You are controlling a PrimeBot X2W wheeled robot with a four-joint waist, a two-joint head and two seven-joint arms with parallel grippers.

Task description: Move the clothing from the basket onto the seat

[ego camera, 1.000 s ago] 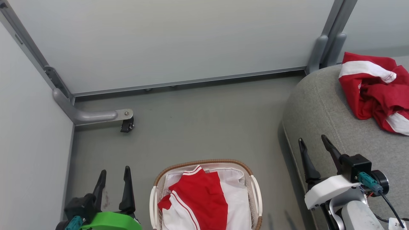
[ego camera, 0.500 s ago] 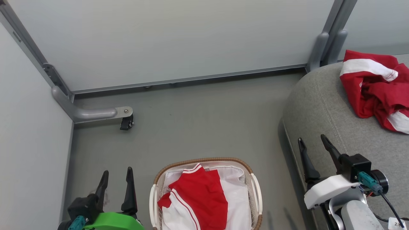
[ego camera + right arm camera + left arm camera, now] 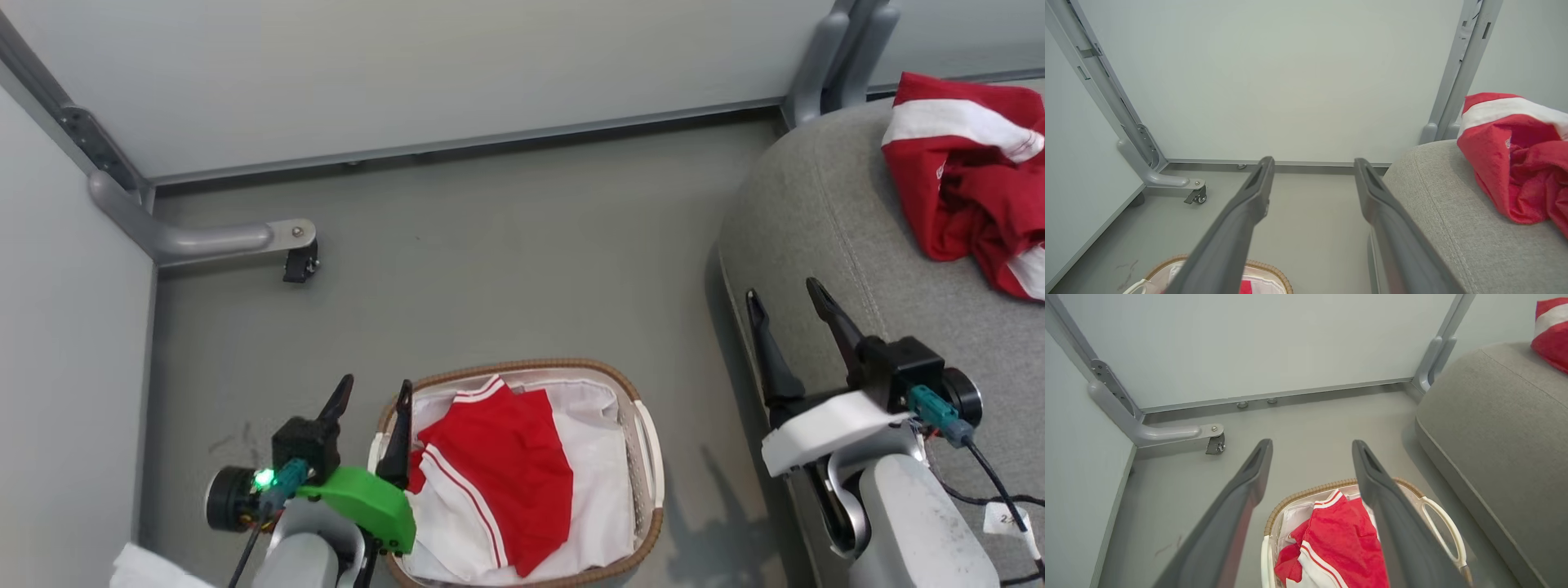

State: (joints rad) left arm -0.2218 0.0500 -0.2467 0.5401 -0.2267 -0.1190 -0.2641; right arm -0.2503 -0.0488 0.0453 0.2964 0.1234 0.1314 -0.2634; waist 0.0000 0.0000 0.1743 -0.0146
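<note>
The white basket (image 3: 649, 457) with a brown woven rim stands on the floor at the bottom centre. Inside it, on a white liner, lies a red garment with white stripes (image 3: 498, 482), seen closer in the left wrist view (image 3: 1339, 543). A second piece of red and white clothing (image 3: 971, 180) lies crumpled on the grey seat (image 3: 824, 220) at the right, with that same clothing (image 3: 1515, 163) also in the right wrist view. My left gripper (image 3: 374, 392) hangs open over the basket's left rim, empty. Open too, my right gripper (image 3: 782, 294) hovers over the seat's left edge.
Pale partition panels close off the back and left. A grey metal foot with a small black caster (image 3: 300, 265) juts onto the grey floor (image 3: 506, 269) at the left. A grey post (image 3: 837, 49) stands in the corner behind the seat.
My left gripper has swung right and forward from the floor beside the basket to its left rim. The head view has tilted, sliding everything upward. The right gripper keeps its pose.
</note>
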